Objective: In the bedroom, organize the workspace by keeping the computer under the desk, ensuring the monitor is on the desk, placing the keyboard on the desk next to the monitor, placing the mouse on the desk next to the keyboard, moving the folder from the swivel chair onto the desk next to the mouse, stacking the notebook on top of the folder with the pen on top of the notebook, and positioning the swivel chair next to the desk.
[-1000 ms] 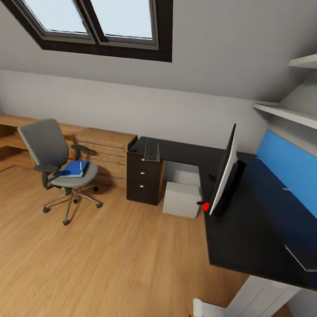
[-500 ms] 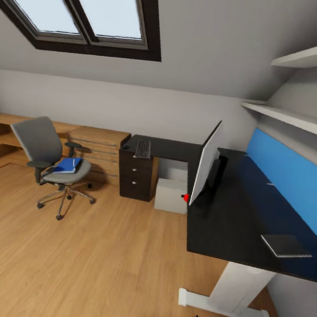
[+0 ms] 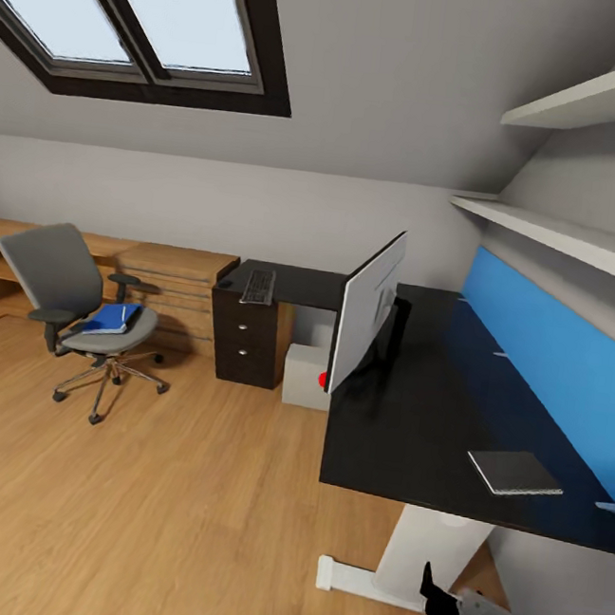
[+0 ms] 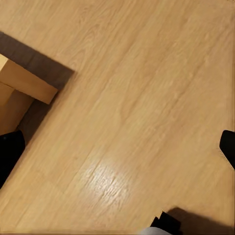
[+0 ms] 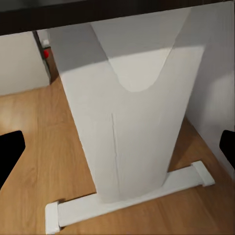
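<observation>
The black-topped desk [image 3: 409, 424] runs along the right wall on a white pedestal leg [image 5: 132, 112]. The monitor [image 3: 366, 309] stands on it, silver-grey back toward me. The keyboard [image 3: 258, 285] lies on the far wing above the drawer unit. The light grey computer [image 3: 305, 376] sits under the desk. A thin grey notebook [image 3: 515, 472] lies near the desk's near end. At left, the swivel chair [image 3: 70, 300] carries the blue folder [image 3: 112, 318] on its seat. My left gripper [image 4: 117, 152] hangs open over the floor. My right gripper [image 5: 117, 147] is open, facing the pedestal leg.
A black three-drawer unit [image 3: 244, 343] stands under the far wing, with an oak dresser [image 3: 172, 283] beside it. White shelves [image 3: 564, 236] and a blue panel [image 3: 551, 350] line the right wall. Wood floor [image 3: 152, 500] stretches between me and the chair.
The whole view has swung rightward, so chair, drawers and monitor sit further left in the picture. More of my right arm now shows.
</observation>
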